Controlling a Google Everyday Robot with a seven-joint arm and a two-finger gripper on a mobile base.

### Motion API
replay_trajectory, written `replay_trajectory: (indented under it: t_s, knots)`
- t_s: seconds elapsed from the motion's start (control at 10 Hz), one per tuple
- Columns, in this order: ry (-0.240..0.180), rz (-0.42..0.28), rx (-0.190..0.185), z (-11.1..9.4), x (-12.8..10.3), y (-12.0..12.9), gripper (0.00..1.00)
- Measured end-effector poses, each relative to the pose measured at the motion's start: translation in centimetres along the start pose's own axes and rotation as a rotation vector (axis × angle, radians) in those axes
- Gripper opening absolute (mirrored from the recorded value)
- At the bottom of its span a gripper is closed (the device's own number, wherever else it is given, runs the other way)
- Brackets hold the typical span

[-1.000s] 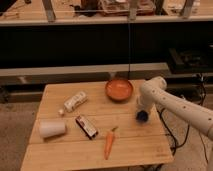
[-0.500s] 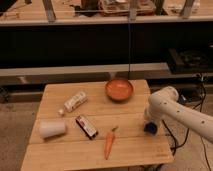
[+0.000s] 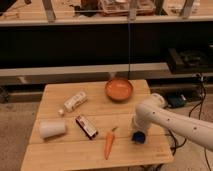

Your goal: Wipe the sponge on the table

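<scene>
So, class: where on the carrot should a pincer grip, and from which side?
Probably across the thick far half of the carrot, from above: it lies flat on the table, tapering toward the near edge. The pincer is at the sponge, right of it.

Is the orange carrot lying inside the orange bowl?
No, the orange carrot lies on the wooden table, beside the end effector at the blue sponge.

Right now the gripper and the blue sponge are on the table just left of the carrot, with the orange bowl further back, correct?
Not quite. The camera view shows the sponge, with the gripper at it, to the right of the carrot in the picture, not the left. The rest holds: they are on the table, and the orange bowl is further back.
</scene>
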Motion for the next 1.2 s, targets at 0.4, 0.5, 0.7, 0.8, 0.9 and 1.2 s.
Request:
replay_trajectory:
  t_s: [0.4, 0.5, 0.7, 0.8, 0.9, 1.2]
  knots:
    - [0.009, -0.1, 0.054, 1.5, 3.3, -5.3, 0.0]
    - [0.024, -0.114, 0.057, 1.6, 4.9, -5.8, 0.0]
    - [0.053, -0.12, 0.06, 1.4, 8.3, -6.0, 0.0]
    - [0.065, -0.117, 0.058, 1.3, 9.9, -5.7, 0.0]
    - [0.072, -0.106, 0.052, 1.2, 10.9, -5.1, 0.0]
    - [0.096, 0.0, 0.006, 0.7, 12.8, 1.3, 0.0]
